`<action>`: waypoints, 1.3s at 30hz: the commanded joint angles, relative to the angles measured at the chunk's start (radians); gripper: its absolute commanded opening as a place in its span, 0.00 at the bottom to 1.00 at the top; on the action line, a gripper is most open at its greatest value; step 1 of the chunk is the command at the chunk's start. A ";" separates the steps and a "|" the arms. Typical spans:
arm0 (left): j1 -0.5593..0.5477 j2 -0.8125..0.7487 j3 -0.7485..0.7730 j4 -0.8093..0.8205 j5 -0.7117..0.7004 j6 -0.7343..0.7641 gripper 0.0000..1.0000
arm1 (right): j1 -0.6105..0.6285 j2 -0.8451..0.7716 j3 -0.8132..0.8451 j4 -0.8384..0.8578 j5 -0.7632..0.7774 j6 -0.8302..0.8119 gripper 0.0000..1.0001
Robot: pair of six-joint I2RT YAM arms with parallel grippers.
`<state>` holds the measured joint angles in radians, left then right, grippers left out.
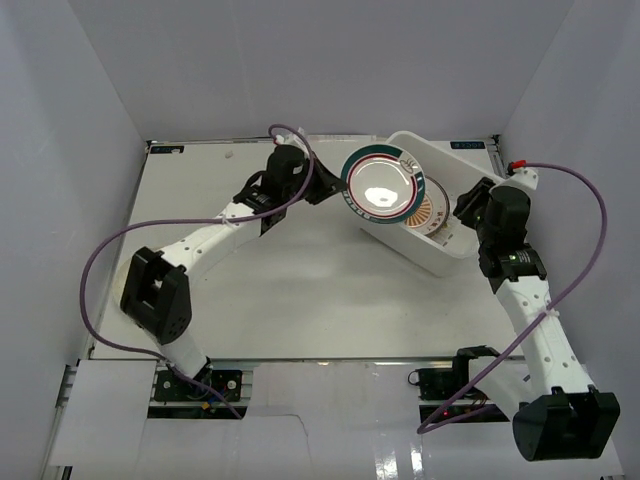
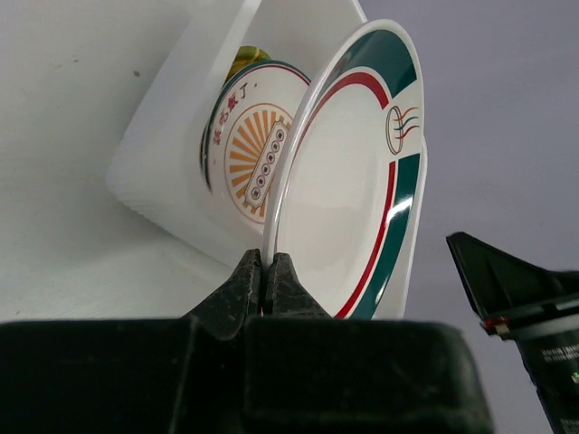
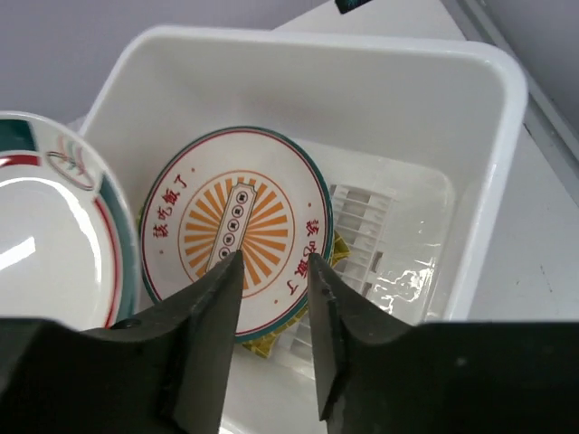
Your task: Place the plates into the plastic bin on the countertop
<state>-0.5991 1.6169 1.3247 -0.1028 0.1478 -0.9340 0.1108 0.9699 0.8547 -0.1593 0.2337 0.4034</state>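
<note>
My left gripper is shut on the lower rim of a white plate with a green-red rim, holding it on edge. From above, this plate hangs tilted over the near-left wall of the white plastic bin, with the left gripper at its left edge. Inside the bin an orange-striped plate leans on a yellow woven-look plate. My right gripper stands open just above the striped plate, holding nothing. The bin sits at the far right of the countertop.
The bin's slotted base shows bare to the right of the stacked plates. The right arm reaches in from the bin's right side. Grey walls close in the countertop on three sides. A purple cable loops along the left arm.
</note>
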 commanded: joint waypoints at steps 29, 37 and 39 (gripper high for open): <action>-0.071 -0.727 -0.160 -0.205 -0.525 0.437 0.98 | 0.808 0.392 0.159 0.378 -0.246 0.109 0.67; -0.071 -1.054 -0.303 -0.483 -0.608 0.313 0.98 | 0.957 1.042 0.587 0.420 -0.281 0.239 0.73; -0.071 -1.049 -0.306 -0.532 -0.622 0.307 0.98 | 0.978 1.142 0.714 0.362 -0.269 0.241 0.74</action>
<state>-0.6697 0.5350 1.0367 -0.4763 -0.4324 -0.6003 1.0485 2.0193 1.4208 0.1997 -0.0525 0.6064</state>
